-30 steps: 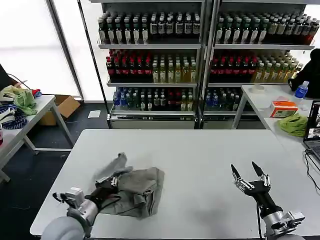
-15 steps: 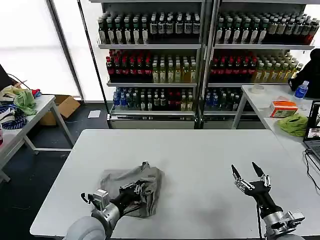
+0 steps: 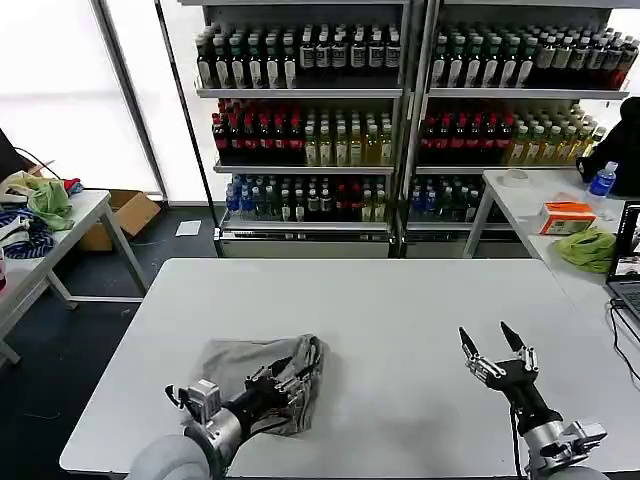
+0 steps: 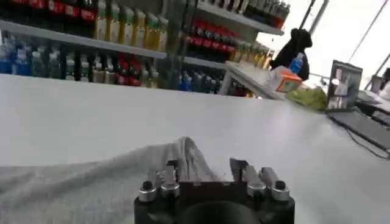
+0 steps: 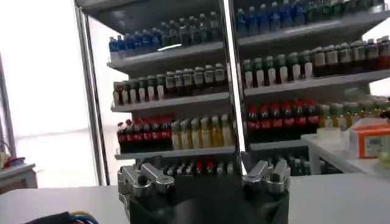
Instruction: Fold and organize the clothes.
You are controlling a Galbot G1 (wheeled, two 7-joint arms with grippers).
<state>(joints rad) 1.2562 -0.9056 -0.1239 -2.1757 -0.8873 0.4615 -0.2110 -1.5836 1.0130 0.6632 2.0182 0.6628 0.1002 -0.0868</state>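
The left gripper (image 3: 285, 385) is parked low on the near-left part of the table (image 3: 400, 300), pushed into the right edge of the grey shirt (image 3: 240, 365) — fingers are open, with no cloth pinched between them. To get this fold done well, the edge should probably be carried flat and low across the shirt so the layers are stacked, not bunched. The shirt lies folded in a fairly flat rectangle, so only a little smoothing is likely needed. The right gripper (image 3: 492, 350) is held up over the near-right side, fingers spread wide, nothing gripped — just waiting.
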